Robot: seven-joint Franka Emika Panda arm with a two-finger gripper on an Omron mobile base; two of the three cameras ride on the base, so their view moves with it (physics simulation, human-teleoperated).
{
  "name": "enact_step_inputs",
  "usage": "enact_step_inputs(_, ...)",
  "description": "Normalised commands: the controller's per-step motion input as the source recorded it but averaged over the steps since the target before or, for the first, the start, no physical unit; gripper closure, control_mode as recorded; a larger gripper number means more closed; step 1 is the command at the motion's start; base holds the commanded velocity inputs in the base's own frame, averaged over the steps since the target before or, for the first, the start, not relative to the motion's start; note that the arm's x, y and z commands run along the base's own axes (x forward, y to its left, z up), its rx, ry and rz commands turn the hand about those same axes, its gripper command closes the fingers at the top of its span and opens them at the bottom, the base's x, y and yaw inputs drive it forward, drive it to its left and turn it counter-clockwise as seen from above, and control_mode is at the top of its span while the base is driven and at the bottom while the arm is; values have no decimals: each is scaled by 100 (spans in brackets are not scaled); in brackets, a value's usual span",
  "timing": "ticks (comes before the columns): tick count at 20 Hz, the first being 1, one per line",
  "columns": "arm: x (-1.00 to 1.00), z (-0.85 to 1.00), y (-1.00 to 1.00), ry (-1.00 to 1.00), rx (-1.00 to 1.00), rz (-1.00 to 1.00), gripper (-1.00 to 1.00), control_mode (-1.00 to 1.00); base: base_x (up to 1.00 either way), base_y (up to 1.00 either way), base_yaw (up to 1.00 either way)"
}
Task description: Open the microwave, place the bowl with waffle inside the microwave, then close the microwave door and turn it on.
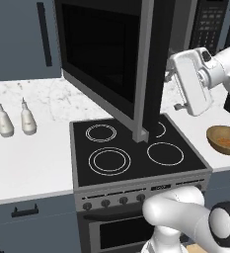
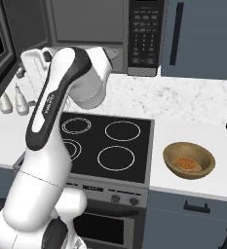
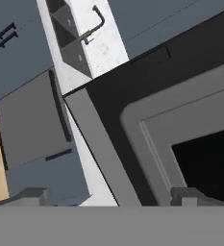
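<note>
The microwave door (image 1: 104,64), flat dark glass in a grey frame, stands swung wide out over the black stove (image 1: 136,148). The round wooden bowl (image 2: 189,160) sits on the speckled white counter (image 2: 193,109) at three o'clock from the stove, a waffle (image 2: 185,162) inside. The gripper (image 3: 111,194) shows its fingertips (image 3: 34,194) well apart, probably open.
</note>
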Motion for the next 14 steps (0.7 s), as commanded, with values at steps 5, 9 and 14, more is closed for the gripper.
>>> enact_step_inputs(5, 4, -9, -100, 0, -48, -44, -100, -100, 0, 0, 0)
enact_step_inputs(9, 0, -23, -73, -6, -51, -60, -100, -100, 0, 0, 0)
enact_step_inputs(14, 9, -35, -80, -1, -26, -69, -100, -100, 0, 0, 0)
